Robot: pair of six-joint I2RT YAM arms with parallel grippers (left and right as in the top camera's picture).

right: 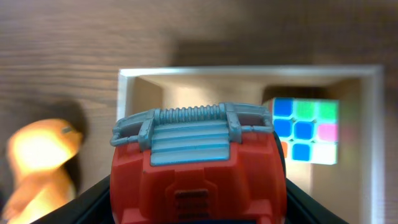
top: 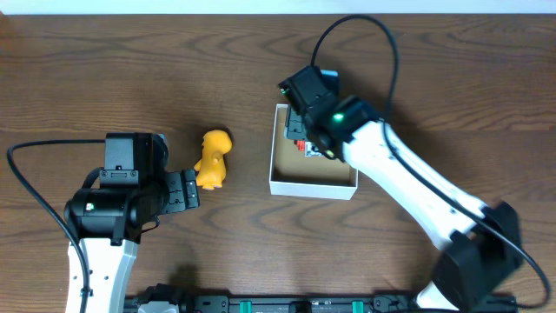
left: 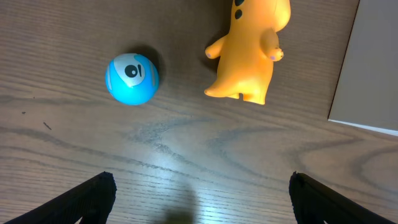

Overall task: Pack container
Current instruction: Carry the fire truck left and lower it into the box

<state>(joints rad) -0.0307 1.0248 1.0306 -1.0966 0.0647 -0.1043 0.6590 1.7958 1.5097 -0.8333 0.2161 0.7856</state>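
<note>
Both jaws of the right gripper clamp a red plastic toy with a grey ribbed grille over the white square cardboard box, brown inside, which holds a multicoloured puzzle cube. The left gripper gapes wide, empty, near a yellow plastic figure and a blue ball.

no readable text, labels, brands, numbers or signs anywhere in view
</note>
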